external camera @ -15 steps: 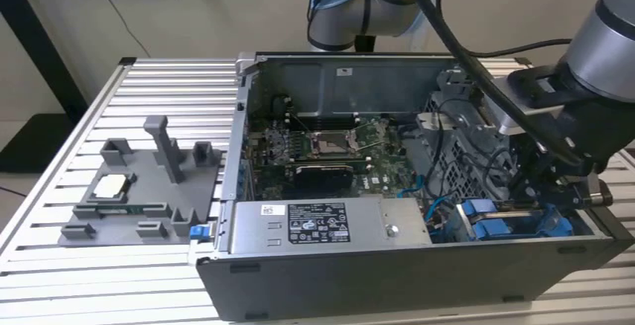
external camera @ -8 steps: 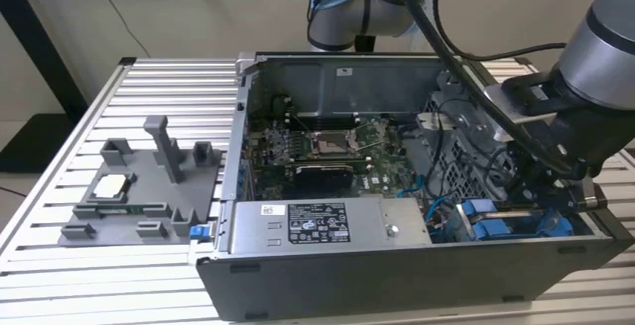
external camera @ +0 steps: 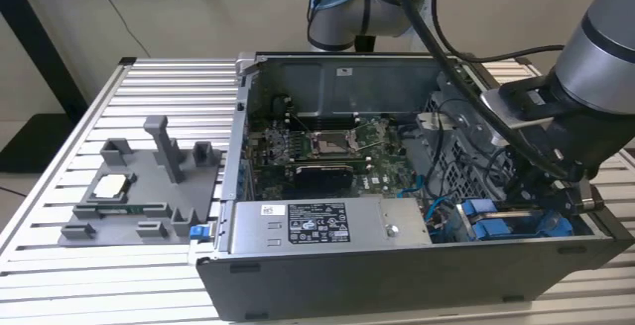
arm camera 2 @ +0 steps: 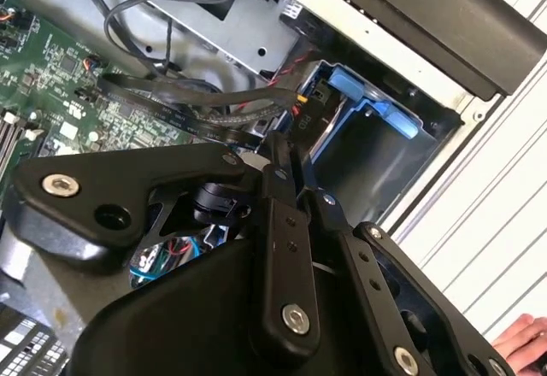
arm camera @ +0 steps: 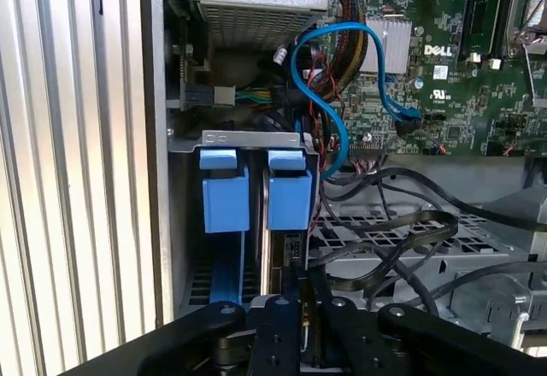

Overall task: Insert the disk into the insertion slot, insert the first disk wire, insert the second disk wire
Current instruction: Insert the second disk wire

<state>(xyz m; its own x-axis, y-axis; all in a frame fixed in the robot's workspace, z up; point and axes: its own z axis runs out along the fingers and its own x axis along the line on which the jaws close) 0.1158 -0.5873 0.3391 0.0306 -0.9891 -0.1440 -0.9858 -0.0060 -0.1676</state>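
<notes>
**Blue carrier seated in the bay, gripper closed just above it**

Blue plastic marks the disk [arm camera: 289, 198]. In the first wrist view its carrier tab is seen standing upright in the insertion slot [arm camera: 248, 140], just beside a second blue carrier [arm camera: 226, 196] in the neighbouring position. The disk is judged to be pushed home, since both tabs are lined up under the slot's grey metal lip. In the exterior view the same blue parts [external camera: 496, 224] are found in the case corner nearest the camera, on the exterior view's right.

The gripper [arm camera: 301, 284] is held directly over the disk's exposed dark edge, where wires would be attached. Its fingers [arm camera 2: 275, 158] are brought together, with almost no gap. Whether a connector is pinched between them cannot be told.

Black flat cables [arm camera: 385, 248] are draped loosely over the perforated metal beside the slot, and a blue data cable [arm camera: 312, 77] is looped from the green motherboard [arm camera: 444, 68] towards the bay. Both are within the gripper's reach, which suits the wiring steps.

The computer case [external camera: 397, 280] is laid on its side on a slatted metal table [external camera: 100, 117], so that the bay can be entered from above by the arm [external camera: 595, 57]. A grey fixture tray [external camera: 139, 198] is set well apart, on the exterior view's left. A person's hand [arm camera 2: 523, 342] is seen in the second wrist view, outside the case.
</notes>
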